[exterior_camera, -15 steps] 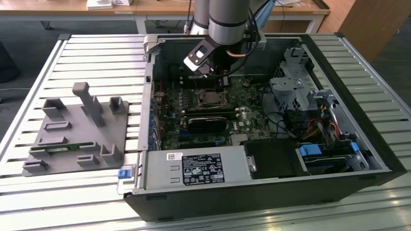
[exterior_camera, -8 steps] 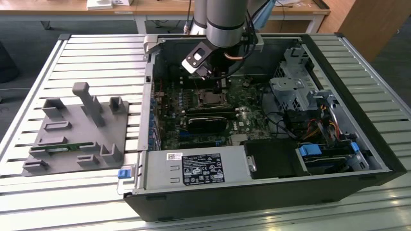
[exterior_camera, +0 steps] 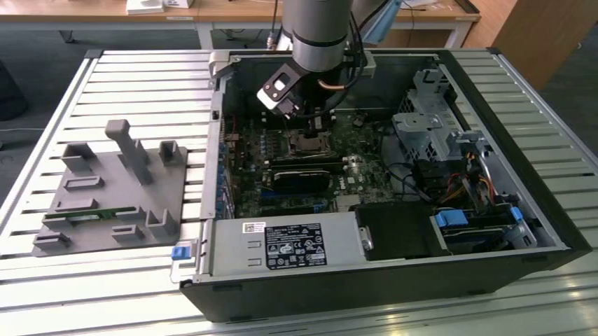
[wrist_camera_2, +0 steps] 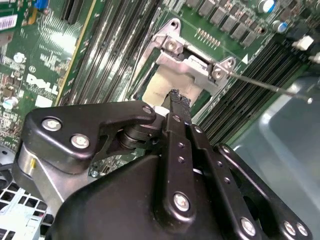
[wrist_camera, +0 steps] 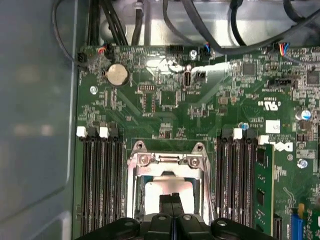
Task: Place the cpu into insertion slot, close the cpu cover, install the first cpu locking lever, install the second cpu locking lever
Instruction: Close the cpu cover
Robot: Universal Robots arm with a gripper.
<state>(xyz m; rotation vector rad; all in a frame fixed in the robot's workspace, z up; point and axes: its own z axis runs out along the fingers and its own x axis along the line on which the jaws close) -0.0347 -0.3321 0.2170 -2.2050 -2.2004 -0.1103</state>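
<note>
- The arm is reaching down into the open computer case, and the gripper is hanging right over the insertion slot, at about ten o'clock from the middle of the case in the exterior view
- The fingers are pressing flat against each other with nothing between them, and both wrist views are showing the dark tips as one blunt point
- The cpu is lying flat inside the slot, its pale top showing just beyond the fingertips; whether the tips are touching it or hovering, I cannot tell
- The cpu cover is sitting around the chip like a silver frame, with its two-screw hinge end on the far side from the gripper
- To my eye the placing is looking finished and the cover step is the one in hand, though I am not seeing whether the frame is lying fully down
- A thin locking lever is sticking out past one corner of the cover and seems unlatched; the other lever I am not making out
- The next move is calling for a light, straight push with the joined tips on the metal frame rather than the chip, keeping clear of the memory slots flanking it
- The gripper's own black body is covering the near half of the slot in both wrist views
- A grey holder is sitting idle on the slatted table, at nine o'clock from the case
</note>
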